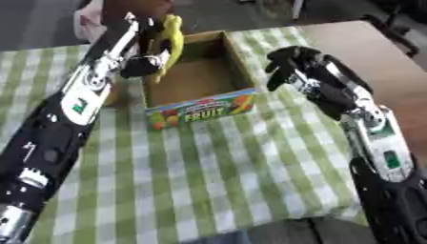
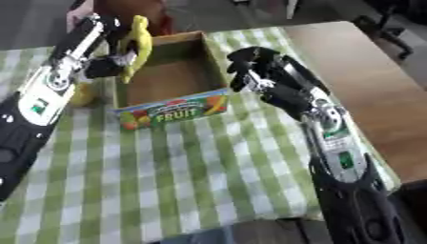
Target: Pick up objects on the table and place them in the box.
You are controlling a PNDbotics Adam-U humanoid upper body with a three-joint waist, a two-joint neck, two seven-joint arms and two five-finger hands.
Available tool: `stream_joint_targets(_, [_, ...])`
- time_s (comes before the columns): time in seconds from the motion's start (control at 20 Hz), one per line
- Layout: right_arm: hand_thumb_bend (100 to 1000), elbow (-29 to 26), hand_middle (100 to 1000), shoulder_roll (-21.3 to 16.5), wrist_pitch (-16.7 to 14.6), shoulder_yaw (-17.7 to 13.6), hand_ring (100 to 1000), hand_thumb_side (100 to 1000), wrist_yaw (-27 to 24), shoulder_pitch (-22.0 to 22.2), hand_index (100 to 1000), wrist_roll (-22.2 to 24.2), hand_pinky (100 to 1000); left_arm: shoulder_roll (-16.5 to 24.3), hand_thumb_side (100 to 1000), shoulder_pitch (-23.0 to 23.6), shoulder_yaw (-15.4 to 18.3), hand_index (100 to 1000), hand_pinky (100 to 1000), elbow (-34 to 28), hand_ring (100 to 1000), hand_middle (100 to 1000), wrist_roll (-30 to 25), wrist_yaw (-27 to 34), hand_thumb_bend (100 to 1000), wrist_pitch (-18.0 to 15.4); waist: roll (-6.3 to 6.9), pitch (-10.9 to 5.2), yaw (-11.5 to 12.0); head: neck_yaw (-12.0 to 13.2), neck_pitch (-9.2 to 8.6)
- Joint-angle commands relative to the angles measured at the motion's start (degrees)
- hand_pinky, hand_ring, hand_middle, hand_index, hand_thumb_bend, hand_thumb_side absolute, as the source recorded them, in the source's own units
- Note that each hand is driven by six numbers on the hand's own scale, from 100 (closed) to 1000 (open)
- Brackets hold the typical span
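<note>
An open cardboard box (image 1: pixel 197 78) with "FRUIT" printed on its front stands at the far middle of the table; its inside looks bare. My left hand (image 1: pixel 143 61) hovers at the box's left wall, shut on a yellow banana-like object (image 1: pixel 173 40) that hangs over that wall. My right hand (image 1: pixel 288 66) floats just right of the box with its fingers curled downward and nothing in them. Another yellow object (image 2: pixel 82 95) lies on the cloth left of the box, partly hidden by my left arm.
A green-and-white checked cloth (image 1: pixel 217 167) covers the table. Bare brown tabletop (image 1: pixel 375 52) shows to the right. A reddish-brown thing (image 2: pixel 125 9) stands beyond the box at the far edge.
</note>
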Motion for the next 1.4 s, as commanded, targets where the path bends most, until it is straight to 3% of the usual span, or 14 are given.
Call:
stream_joint_targets(0.05, [100, -1.3, 604, 0.0, 0.0, 0.0, 565, 486, -0.2, -1.1, 762, 0.3, 578, 0.3, 670, -0.7, -0.6, 711, 627, -0.3, 587, 559, 1.5, -0.5, 558, -0.7, 0.08, -0.76, -0.1, 0.0, 0.29])
stream_joint_targets(0.1, [100, -1.3, 604, 0.0, 0.0, 0.0, 565, 486, -0.2, -1.1, 762, 0.3, 577, 0.3, 718, -0.5, -0.7, 751, 649, -0.3, 623, 613, 1.5, -1.0, 617, -0.6, 0.08, -0.79, -0.1, 0.0, 0.29])
stream_joint_targets(0.2, [100, -1.3, 604, 0.0, 0.0, 0.0, 565, 485, -0.1, -1.1, 762, 0.3, 577, 0.4, 760, -0.3, -0.6, 792, 685, -0.3, 681, 688, 1.9, -1.6, 649, 0.0, 0.08, -0.85, 0.0, -0.1, 0.27])
stream_joint_targets(0.45, [100, -1.2, 603, 0.1, 0.0, 0.0, 565, 484, 0.0, -1.0, 761, 0.3, 577, 0.8, 770, 0.0, -0.1, 822, 703, 0.0, 711, 740, 3.0, -3.5, 607, 3.0, 0.10, -1.07, 0.3, -0.2, 0.17])
stream_joint_targets(0.5, [100, -1.2, 603, 0.1, 0.0, 0.0, 565, 481, 0.0, -1.0, 761, 0.3, 577, 1.0, 785, 0.1, 0.1, 820, 703, 0.0, 709, 738, 3.4, -3.6, 565, 3.5, 0.12, -1.11, 0.4, -0.2, 0.15])
stream_joint_targets(0.55, [100, -1.2, 603, 0.0, 0.0, 0.0, 565, 484, 0.0, -1.0, 761, 0.3, 577, 1.2, 764, 0.1, 0.3, 819, 702, -0.2, 708, 736, 3.7, -3.5, 597, 3.9, 0.14, -1.14, 0.6, -0.2, 0.14])
stream_joint_targets(0.7, [100, -1.1, 603, 0.0, 0.0, 0.0, 564, 483, 0.1, -0.9, 761, 0.3, 577, 2.4, 738, 0.2, 0.7, 814, 699, -1.0, 699, 721, 4.3, -2.7, 559, 5.1, 0.25, -1.26, 1.0, -0.3, 0.12])
stream_joint_targets(0.85, [100, -1.1, 603, -0.3, 0.0, -0.1, 564, 483, 0.2, -0.8, 761, 0.3, 577, 4.5, 676, 0.4, 1.0, 811, 705, -2.6, 695, 713, 3.5, -1.4, 400, 6.6, 0.47, -1.43, 1.8, -0.6, 0.18])
stream_joint_targets(1.0, [100, -1.0, 603, -0.4, 0.0, -0.2, 564, 483, 0.3, -0.7, 761, 0.2, 577, 6.9, 609, 1.0, 1.0, 800, 712, -4.0, 699, 689, -0.8, -1.9, 290, 8.5, 0.67, -1.66, 2.4, -0.8, 0.21])
stream_joint_targets(1.2, [100, -0.9, 603, -0.6, 0.1, -0.3, 564, 484, 0.5, -0.3, 762, 0.1, 577, 10.3, 444, 2.3, 2.1, 773, 703, -5.0, 674, 643, -7.0, -4.4, 170, 10.6, 0.86, -2.07, 3.4, -1.4, 0.26])
stream_joint_targets(1.4, [100, -0.9, 603, -0.7, 0.1, -0.4, 564, 484, 0.6, -0.1, 762, -0.1, 577, 12.9, 401, 3.8, 2.9, 769, 701, -3.6, 665, 633, -11.7, -8.1, 180, 10.9, 0.95, -2.37, 4.2, -1.8, 0.29])
